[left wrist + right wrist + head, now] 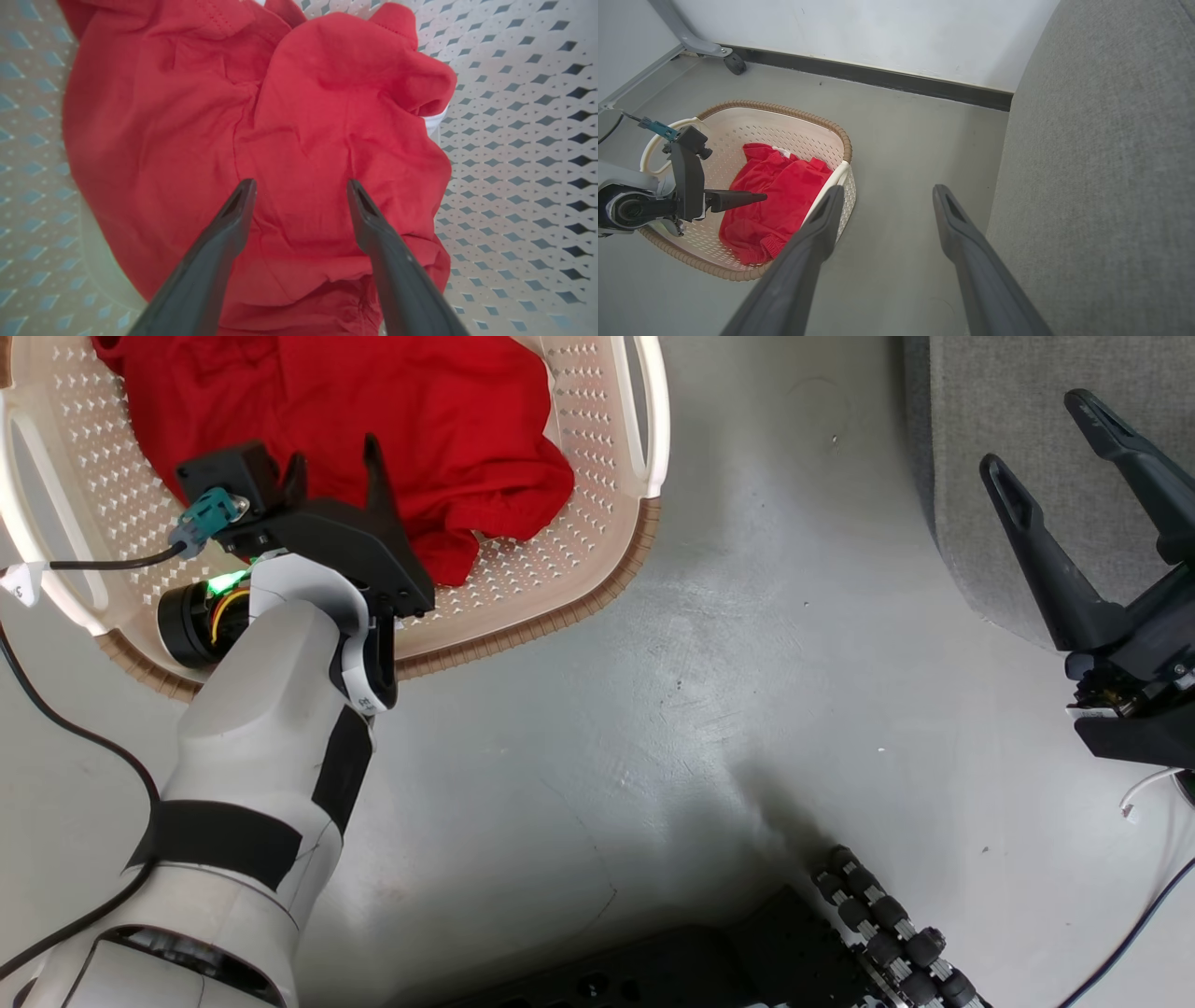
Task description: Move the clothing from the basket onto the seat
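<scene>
Big grey seat is at 2 o'clock, basket at 11 with the red clothing heaped inside. The left gripper hangs over the pile, spread and empty, and the right gripper is open and empty too, by the seat. A shallow pinch could let it slip onto the floor imo.

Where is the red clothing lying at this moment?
In the head view the clothing lies inside the basket at the upper left, under the open left gripper; the seat is apart, at the upper right.
</scene>
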{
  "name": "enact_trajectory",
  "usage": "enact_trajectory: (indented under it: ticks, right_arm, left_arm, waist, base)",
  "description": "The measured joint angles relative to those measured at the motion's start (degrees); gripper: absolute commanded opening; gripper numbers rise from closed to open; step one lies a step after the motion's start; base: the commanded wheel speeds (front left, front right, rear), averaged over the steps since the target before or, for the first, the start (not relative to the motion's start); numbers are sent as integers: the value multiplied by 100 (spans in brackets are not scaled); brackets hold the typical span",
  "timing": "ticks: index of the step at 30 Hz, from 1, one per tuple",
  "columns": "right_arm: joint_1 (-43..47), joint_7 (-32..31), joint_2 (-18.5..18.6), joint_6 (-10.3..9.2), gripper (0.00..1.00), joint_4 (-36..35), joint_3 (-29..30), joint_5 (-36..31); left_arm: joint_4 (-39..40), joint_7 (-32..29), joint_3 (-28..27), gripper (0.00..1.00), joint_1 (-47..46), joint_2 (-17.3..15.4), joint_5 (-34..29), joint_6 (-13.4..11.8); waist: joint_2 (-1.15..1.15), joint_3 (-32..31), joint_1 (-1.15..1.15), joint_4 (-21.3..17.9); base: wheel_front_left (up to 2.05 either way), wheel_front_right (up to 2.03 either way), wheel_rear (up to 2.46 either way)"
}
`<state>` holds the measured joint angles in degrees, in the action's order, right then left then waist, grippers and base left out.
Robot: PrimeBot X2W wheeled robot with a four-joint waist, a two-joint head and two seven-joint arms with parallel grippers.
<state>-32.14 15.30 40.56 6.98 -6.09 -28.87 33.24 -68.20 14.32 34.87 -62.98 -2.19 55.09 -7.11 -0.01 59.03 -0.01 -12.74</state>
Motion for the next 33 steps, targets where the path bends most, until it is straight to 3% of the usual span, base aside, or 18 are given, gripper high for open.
enact_trajectory:
  ticks: [19,28,33]
  right_arm:
    - [-34,1,-66,-18,100,64,-46,11]
    - [-47,0,-210,-16,100,130,-97,62]
    - [-71,-1,-298,-16,100,188,-160,102]
  left_arm:
    - [-77,0,547,100,-210,-4,279,0]
    - [-322,-10,1340,100,-368,-10,68,0]
    - [-427,-497,1727,100,-631,-13,-256,0]
  waist:
    - [1,-7,1,-27]
    - [1,-51,1,-110]
    - [1,-97,1,-146]
  base:
    - [0,0,0]
    - [0,0,0]
    - [0,0,0]
